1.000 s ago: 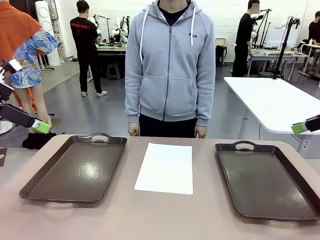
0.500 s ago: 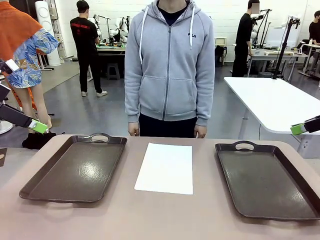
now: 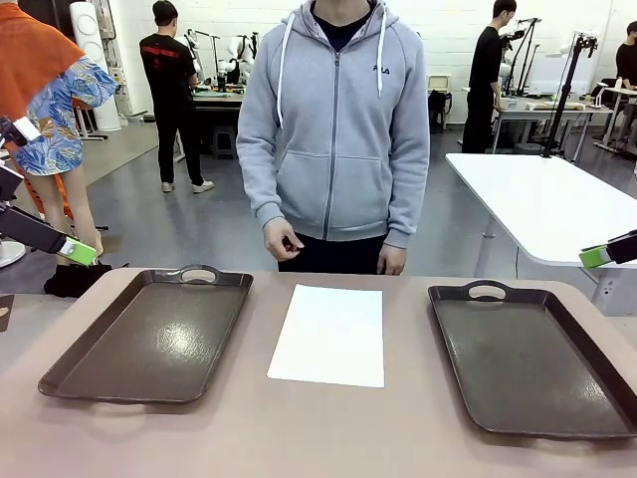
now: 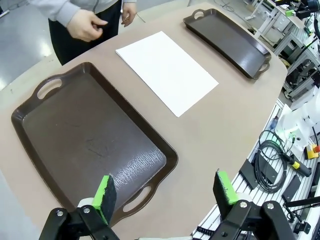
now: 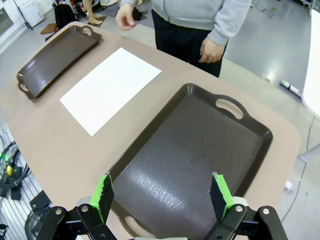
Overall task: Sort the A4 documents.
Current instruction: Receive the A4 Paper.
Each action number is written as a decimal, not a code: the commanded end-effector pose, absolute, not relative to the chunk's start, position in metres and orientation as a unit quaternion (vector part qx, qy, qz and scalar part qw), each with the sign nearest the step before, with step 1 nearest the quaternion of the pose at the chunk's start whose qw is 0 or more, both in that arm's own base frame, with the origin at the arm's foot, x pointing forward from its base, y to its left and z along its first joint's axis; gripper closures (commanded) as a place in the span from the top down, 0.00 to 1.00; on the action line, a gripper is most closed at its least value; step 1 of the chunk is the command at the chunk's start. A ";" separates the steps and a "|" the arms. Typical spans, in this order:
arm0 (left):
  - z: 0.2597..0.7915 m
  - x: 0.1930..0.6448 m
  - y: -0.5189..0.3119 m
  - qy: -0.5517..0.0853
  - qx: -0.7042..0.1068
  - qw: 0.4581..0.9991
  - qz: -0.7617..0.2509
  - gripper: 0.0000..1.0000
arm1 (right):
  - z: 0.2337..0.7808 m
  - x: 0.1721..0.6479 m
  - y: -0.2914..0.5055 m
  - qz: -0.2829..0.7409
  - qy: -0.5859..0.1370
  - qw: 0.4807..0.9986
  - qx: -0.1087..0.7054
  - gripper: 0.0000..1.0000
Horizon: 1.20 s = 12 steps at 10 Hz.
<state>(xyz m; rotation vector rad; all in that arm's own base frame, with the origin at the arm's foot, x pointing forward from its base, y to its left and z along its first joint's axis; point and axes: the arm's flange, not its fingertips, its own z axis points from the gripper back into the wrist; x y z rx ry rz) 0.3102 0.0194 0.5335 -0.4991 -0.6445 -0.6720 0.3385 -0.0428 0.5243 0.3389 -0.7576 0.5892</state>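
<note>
A4 sheet (image 5: 111, 90) flat between far tray (image 5: 55, 54) and near tray (image 5: 200, 145), right hand (image 5: 161, 192) wide-spread over the latter

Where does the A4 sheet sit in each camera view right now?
Front view: A4 sheet lies flat at table centre, between the left tray and right tray.
Left wrist view: upper middle, beyond the left tray.
Right wrist view: upper left, beside the right tray.
Shared landmark: the person in the grey hoodie, at the sheet's far short edge.

Bright, even overhead light; soft glare streaks the left tray (image 3: 149, 339) and right tray (image 5: 195, 150), the A4 document (image 3: 328, 334) evenly white. Faint shadows; wrist views bend at edges.
</note>
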 end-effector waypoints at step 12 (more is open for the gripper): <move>0.532 0.312 0.021 -0.308 -0.242 0.861 -0.324 1.00 | 0.524 0.339 -0.043 0.284 -0.365 0.871 0.165 1.00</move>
